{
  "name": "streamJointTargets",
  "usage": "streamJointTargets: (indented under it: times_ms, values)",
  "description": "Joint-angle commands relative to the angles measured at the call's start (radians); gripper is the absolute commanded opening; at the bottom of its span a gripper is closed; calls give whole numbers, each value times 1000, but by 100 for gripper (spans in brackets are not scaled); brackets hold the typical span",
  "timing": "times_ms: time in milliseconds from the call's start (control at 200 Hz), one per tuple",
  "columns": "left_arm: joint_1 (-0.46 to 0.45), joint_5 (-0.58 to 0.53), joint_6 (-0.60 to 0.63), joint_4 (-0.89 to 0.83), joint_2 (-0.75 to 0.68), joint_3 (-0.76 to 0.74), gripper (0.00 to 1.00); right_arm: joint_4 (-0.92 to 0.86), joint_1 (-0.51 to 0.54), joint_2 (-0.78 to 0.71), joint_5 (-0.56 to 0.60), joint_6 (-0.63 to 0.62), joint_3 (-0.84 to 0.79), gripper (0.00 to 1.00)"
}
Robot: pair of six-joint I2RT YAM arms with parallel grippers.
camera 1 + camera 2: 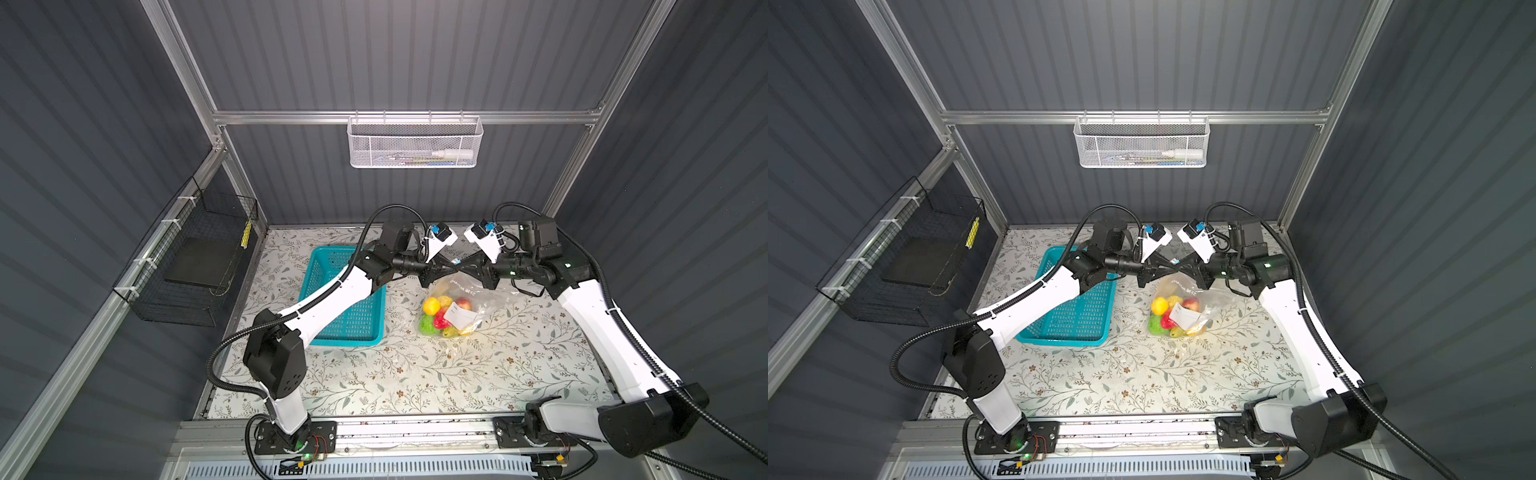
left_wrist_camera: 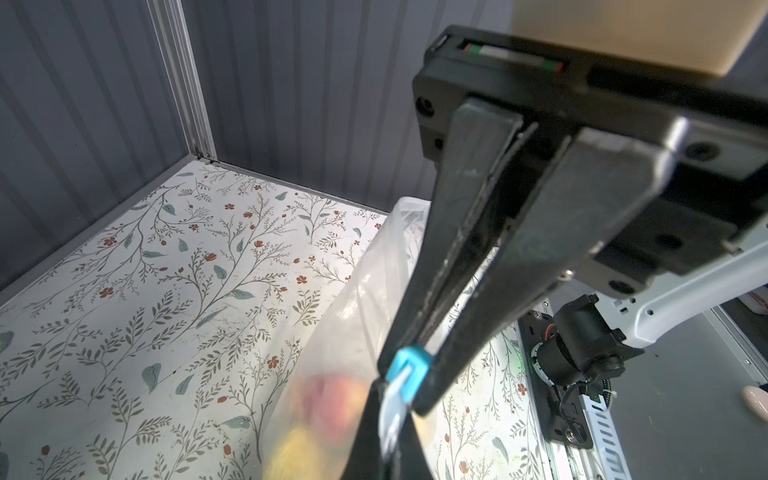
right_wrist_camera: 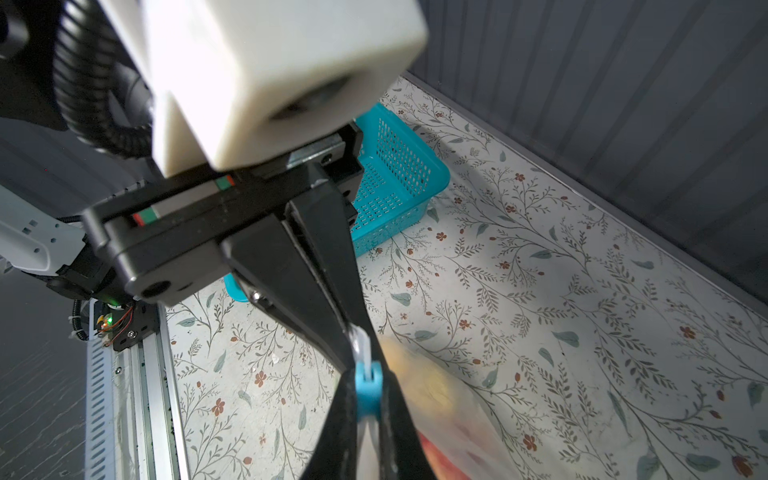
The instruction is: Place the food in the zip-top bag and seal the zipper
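**Left jaws:** clenched on the zipper (image 3: 360, 343). I pinch the thin clear strip at my fingertips, just beside the tab (image 2: 409, 365). My left arm (image 1: 332, 297) reaches over the basket (image 1: 361, 320) toward the middle of the tabletop (image 1: 415, 374).

**Right jaws:** clenched on the tab, the small blue piece sitting right at my tips. In both top views my two sets of jaws meet tip to tip, raised above the tabletop, with the blue showing between them.

**Bag** (image 1: 457, 289)**:** clear and crinkled, hung by its mouth edge from both sets of jaws. It slopes down toward the front. Its lower end seems to lie on the tabletop. There is faint print near the mouth and a white label (image 1: 457, 314) on the upper face.

**Zipper, condition:** held at one spot only. Whether the strip is pressed shut along its length I cannot tell.

**Food** (image 1: 439, 320)**:** inside the bag, heaped at its lower end.
- Seen through the plastic are a yellow fruit, a green ball, a red strawberry, a round red-and-yellow piece and a pale yellow piece.
- A yellow-green one and something orange sit at the lowest edge, partly behind the label.
- A full count is not possible.

**Basket:** teal and perforated, on the tabletop to the left of the bag and apart from it, partly under my left arm.

**Fixtures:**
- white mesh basket (image 1: 415, 143) on the rear rail
- black wire basket (image 1: 187, 266) on the left wall
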Motion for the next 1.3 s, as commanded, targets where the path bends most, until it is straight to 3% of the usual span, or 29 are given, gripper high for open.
streamJointTargets:
  times_ms: [0, 605, 735, 1045, 1296]
  values:
    - [40, -44, -13, 75, -85, -10, 0, -118, -34, -19, 87, -17, -27, 6]
    - [69, -16, -55, 123, -123, -43, 0, -143, -43, -54, 247, -48, -38, 3]
    - [117, -73, -77, 144, -133, -69, 0, -149, -44, -62, 294, -34, -38, 3]
    - [244, -175, -123, 157, -124, -65, 0, -157, -44, -87, 286, 13, -56, 4]
    - [280, -218, -120, 146, -120, -64, 0, -176, -44, -115, 295, 23, -85, 5]
